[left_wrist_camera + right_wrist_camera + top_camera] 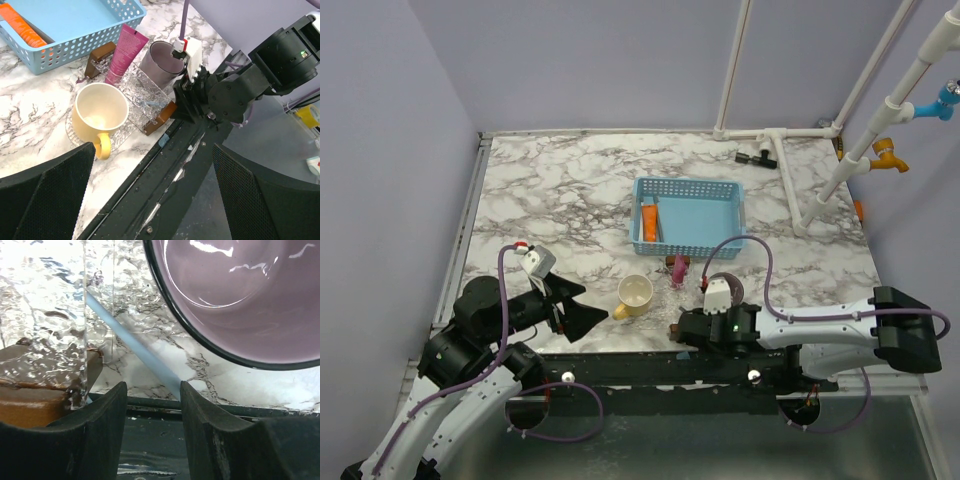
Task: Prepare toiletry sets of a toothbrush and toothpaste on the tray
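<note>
At the near edge of the bench [560, 190], low centre overhead, my right hand [151, 390] stands half-open, not pinching the blue toothbrush [130, 341], which rests in the clear tray [136, 86], probably to pick it up. My left hand [154, 186] hangs wide, clear.

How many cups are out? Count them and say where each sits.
2. The yellow mug stands near the front edge, left of the pink tube; the purple cup stands right of that tube, before the right claw. None seems hidden.
</note>
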{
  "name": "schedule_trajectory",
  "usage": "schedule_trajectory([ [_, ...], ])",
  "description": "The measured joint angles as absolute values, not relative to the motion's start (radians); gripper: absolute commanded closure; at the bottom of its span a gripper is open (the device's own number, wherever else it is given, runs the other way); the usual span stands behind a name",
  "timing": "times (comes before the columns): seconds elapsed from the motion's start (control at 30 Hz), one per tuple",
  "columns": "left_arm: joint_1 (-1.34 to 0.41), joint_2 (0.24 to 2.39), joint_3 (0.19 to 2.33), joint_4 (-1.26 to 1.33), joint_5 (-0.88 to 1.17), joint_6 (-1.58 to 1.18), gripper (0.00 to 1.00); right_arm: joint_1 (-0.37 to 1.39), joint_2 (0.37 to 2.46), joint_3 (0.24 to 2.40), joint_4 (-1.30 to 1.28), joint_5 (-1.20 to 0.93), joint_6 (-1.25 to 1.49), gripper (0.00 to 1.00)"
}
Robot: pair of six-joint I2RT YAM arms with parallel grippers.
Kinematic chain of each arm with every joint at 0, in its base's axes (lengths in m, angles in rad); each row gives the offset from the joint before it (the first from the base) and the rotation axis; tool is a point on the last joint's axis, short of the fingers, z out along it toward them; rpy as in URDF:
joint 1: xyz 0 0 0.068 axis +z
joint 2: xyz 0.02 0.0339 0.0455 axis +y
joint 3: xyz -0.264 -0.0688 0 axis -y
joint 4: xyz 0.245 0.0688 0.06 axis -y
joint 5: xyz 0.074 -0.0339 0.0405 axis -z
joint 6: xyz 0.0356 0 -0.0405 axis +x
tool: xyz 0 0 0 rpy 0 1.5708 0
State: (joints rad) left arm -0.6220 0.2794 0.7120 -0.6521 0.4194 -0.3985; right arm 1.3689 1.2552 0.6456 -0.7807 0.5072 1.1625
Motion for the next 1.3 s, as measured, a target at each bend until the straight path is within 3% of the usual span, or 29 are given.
schedule_trajectory([
  [0.43, -0.622, 0.279, 0.712, -0.653, 0.419, -0.398, 0.01, 1.369, 1.277, 0.612, -0.746, 0.530, 1.179, 0.51],
  [1.07, -0.622, 0.280, 0.712, -0.653, 0.419, -0.398, 0.01, 1.369, 1.283, 0.614, -0.753, 0.543, 1.206, 0.82],
  [1.3, -0.622, 0.280, 0.712, -0.653, 0.419, -0.398, 0.01, 1.369, 1.281, 0.615, -0.757, 0.542, 1.204, 0.88],
])
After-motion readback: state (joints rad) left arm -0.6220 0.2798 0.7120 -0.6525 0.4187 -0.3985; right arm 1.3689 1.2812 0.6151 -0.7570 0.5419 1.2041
